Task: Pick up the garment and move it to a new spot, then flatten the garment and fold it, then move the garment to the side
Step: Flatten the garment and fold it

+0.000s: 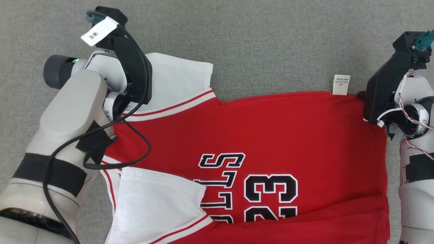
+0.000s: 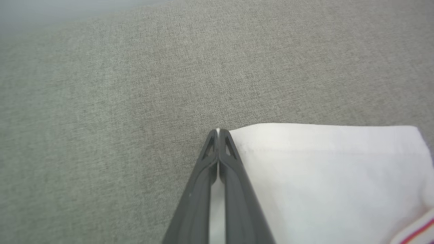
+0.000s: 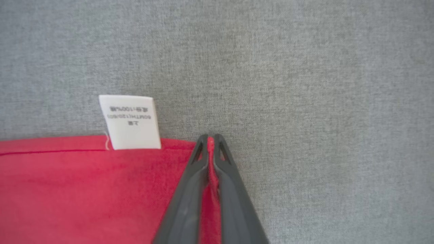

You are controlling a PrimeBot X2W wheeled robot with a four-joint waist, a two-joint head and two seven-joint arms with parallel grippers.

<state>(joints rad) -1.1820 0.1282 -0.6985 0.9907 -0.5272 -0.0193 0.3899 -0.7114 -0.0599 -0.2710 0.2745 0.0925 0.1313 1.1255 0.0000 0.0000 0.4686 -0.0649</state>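
The garment (image 1: 271,128) is a red jersey with white sleeves and black-and-white lettering, spread flat on the grey surface, with its bottom part folded up near the lower edge of the head view. My left gripper (image 2: 217,132) is shut on the far corner of a white sleeve (image 2: 322,176), with a sliver of white cloth between the tips. My right gripper (image 3: 211,137) is shut on the far corner of the red hem (image 3: 84,193), beside the white care label (image 3: 130,122). In the head view both wrists hide their own fingers.
Grey woven cloth (image 1: 254,37) covers the work surface all round the jersey, with free room beyond its far edge. A black cable (image 1: 142,142) from my left arm loops over the jersey's shoulder. A paper tag (image 1: 98,31) hangs on the left wrist.
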